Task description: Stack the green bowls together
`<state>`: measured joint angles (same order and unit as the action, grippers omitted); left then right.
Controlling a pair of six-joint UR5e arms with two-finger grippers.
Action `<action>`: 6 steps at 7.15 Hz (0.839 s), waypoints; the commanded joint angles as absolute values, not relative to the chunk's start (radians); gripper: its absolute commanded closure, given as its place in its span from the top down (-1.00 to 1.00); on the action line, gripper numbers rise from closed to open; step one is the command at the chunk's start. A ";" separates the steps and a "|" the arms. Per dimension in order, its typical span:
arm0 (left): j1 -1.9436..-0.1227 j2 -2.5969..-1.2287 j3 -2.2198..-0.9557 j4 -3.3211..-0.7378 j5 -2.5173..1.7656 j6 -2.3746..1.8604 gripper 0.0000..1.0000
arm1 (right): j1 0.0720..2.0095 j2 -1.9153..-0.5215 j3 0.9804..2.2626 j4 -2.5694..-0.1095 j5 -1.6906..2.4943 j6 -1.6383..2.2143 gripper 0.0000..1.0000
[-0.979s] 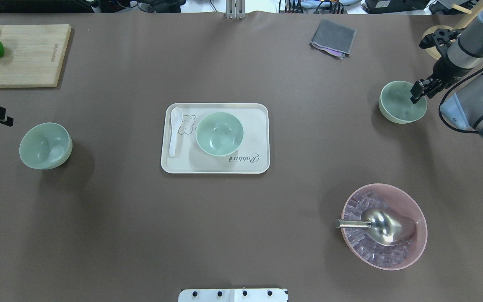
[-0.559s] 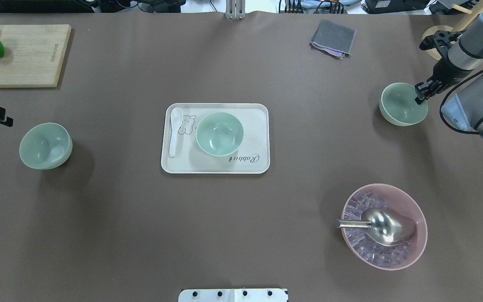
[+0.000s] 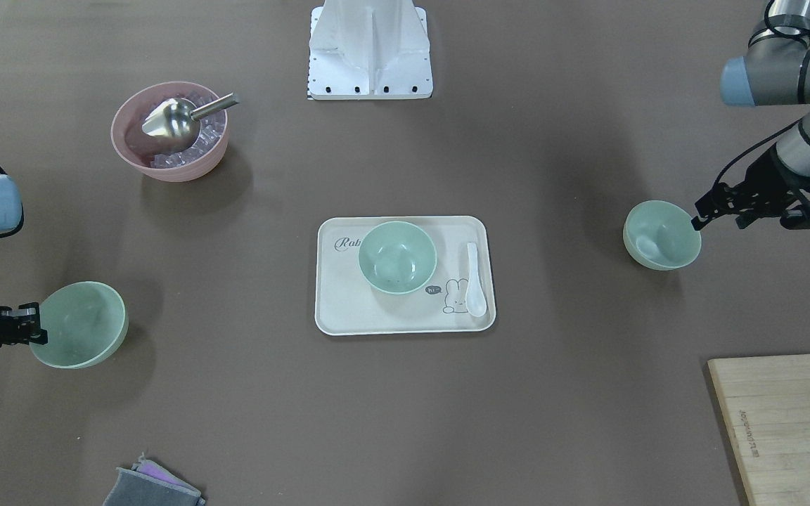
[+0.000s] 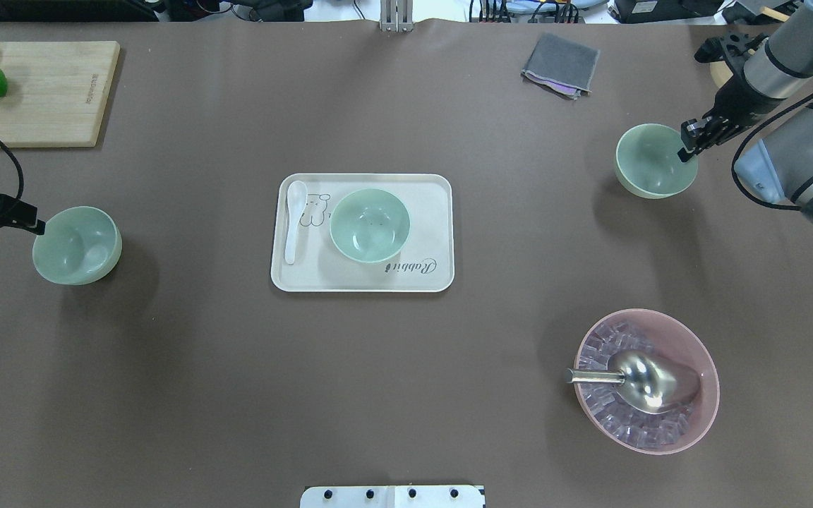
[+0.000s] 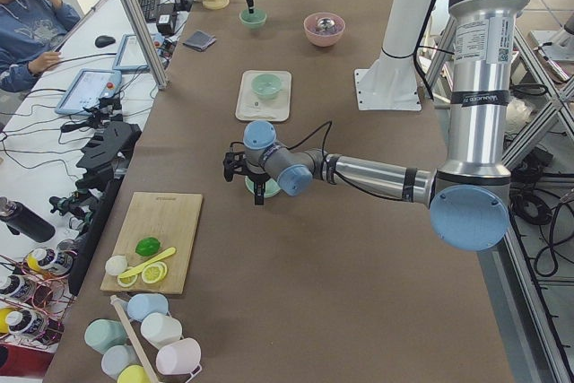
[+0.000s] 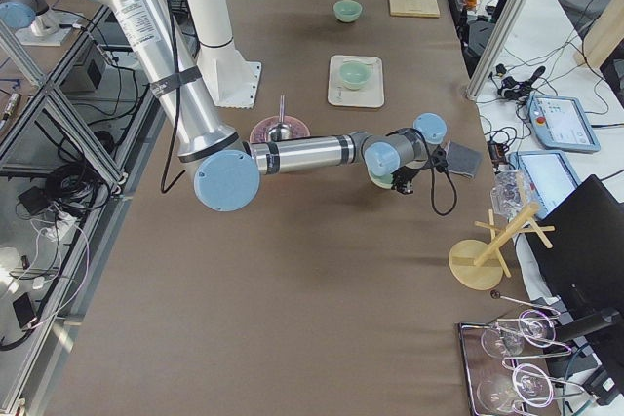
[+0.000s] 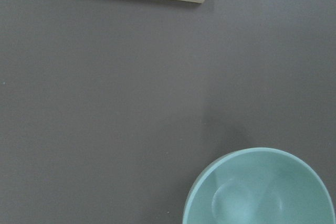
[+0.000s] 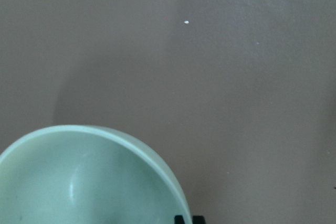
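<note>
Three pale green bowls are in view. One [image 4: 369,226] stands on the white tray [image 4: 435,190] at the centre. My right gripper [image 4: 685,147] is shut on the rim of the right bowl [image 4: 650,162] and holds it lifted and tilted; in the front view that bowl [image 3: 81,323] hangs from the gripper [image 3: 34,328]. The left bowl [image 4: 76,245] rests on the table. My left gripper [image 4: 38,227] is open at its outer rim, and it also shows in the front view [image 3: 700,219] beside the bowl [image 3: 661,235]. The left wrist view shows that bowl [image 7: 262,190] but no fingers.
A white spoon [image 4: 295,219] lies on the tray beside the bowl. A pink bowl [image 4: 710,367] with ice and a metal scoop stands at the near right. A wooden board [image 4: 46,92] with fruit is at the far left, and a grey cloth [image 4: 562,65] at the far right.
My right gripper has closed on the right bowl's rim, lifted it and carried it leftward and farther away. My left gripper has moved right, up to the left bowl's rim.
</note>
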<state>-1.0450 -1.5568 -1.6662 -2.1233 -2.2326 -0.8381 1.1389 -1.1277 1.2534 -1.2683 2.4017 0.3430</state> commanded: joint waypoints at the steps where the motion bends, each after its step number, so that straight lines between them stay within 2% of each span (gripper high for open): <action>1: -0.979 -1.554 -1.654 -2.125 -2.198 -0.844 0.57 | 1.132 -1.102 1.282 -1.267 2.416 0.449 -1.00; 4: -0.974 -1.568 -1.606 -2.126 -2.200 -0.847 -0.22 | 1.114 -1.083 1.330 -1.269 2.421 0.550 -1.00; 6: -0.974 -1.569 -1.608 -2.126 -2.212 -0.845 -1.00 | 1.095 -1.083 1.371 -1.267 2.419 0.619 -1.00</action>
<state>-0.9747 -1.5684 -1.6080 -2.1266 -2.2034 -0.8462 1.1065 -1.0835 1.3453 -1.2680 2.4203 0.5743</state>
